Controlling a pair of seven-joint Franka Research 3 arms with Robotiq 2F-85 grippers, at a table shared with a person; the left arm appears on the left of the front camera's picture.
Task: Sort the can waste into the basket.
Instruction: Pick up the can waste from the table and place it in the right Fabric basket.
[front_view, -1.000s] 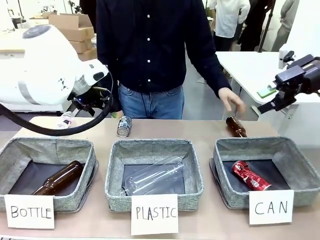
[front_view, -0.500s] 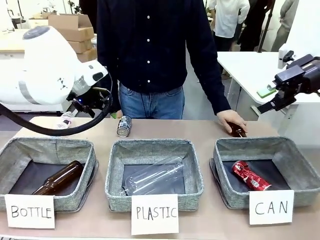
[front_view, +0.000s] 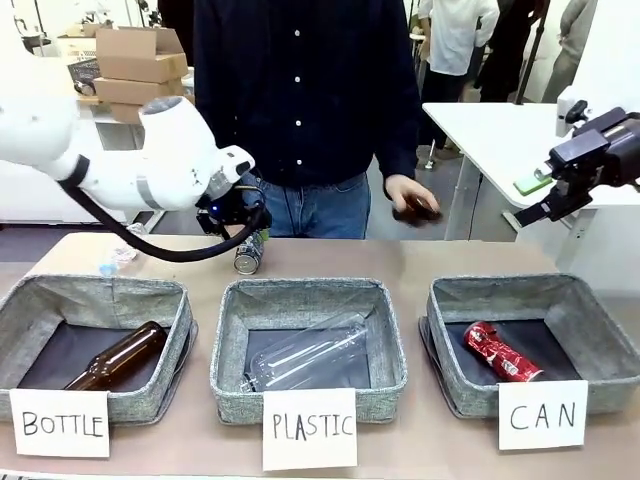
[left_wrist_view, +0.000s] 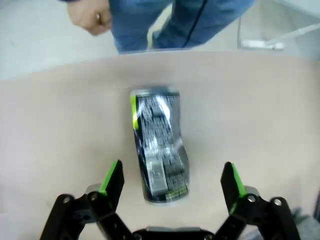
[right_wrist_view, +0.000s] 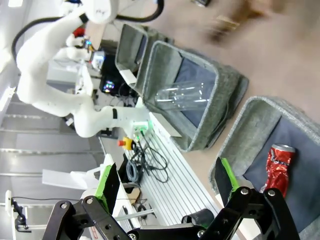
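- the left gripper (front_view: 233, 214) hangs just over the far strip of the table (front_view: 400, 260), behind the middle basket, its jaws wide apart.
- in the left wrist view, the left gripper's (left_wrist_view: 172, 172) green pads stand either side of the dark blue and silver can (left_wrist_view: 159, 145), with bare table showing between each pad and the can.
- that can (front_view: 247, 254) lies on its side on the table, outside every basket.
- the red dented can (front_view: 500, 352) lies on the dark floor of the basket (front_view: 530, 286) signed "can", at the robot's right.
- the right gripper (front_view: 536, 212) is held up in the air beyond that basket's far right corner, jaws apart and gripping nothing.
- from the right wrist, the right gripper (right_wrist_view: 166, 172) looks down on the red can (right_wrist_view: 279, 167) in its grey basket (right_wrist_view: 250, 131).
- the person's hand (front_view: 411, 200) is raised above the table's far edge with something dark in it, too blurred to name.
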